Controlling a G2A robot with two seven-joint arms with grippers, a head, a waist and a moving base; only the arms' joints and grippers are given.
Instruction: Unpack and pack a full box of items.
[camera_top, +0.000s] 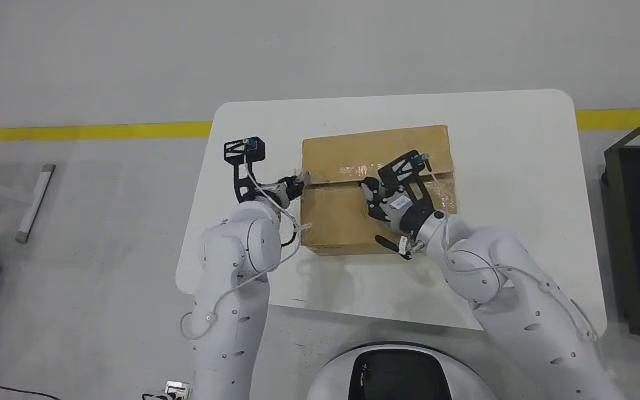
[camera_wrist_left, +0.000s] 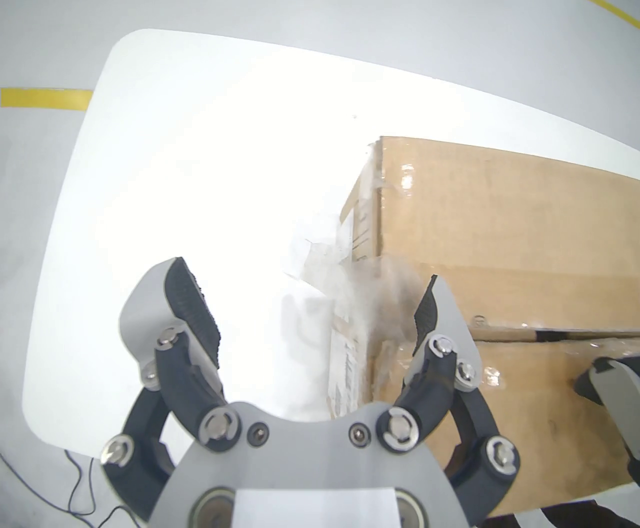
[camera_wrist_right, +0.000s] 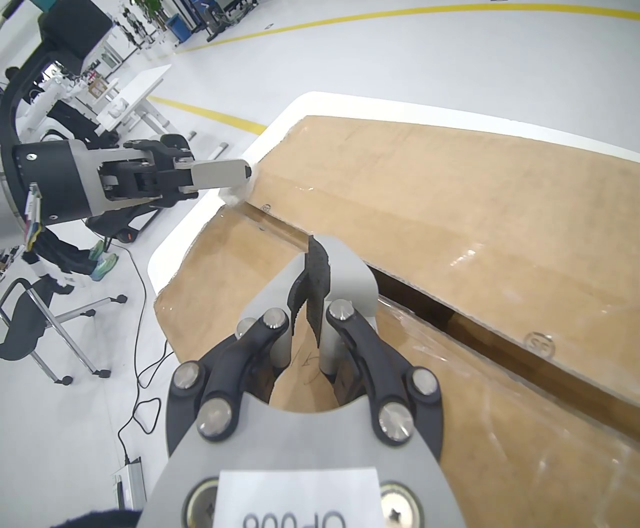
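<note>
box (camera_top: 372, 150) sits mid worktop (camera_top: 520, 140), its top flaps down but the seam between them gaping in a dark slit. clear tape (camera_wrist_left: 360, 287) hangs crumpled and loose at the box's end, where the left tool (camera_wrist_left: 305, 280) stands spread wide about that corner. right tool (camera_wrist_right: 314, 250) rests on the seam, fingers pressed together; whether it pinches tape i cannot tell. unsealing looks nearly done; flaps unopened, nothing out, repacking all ahead.
</note>
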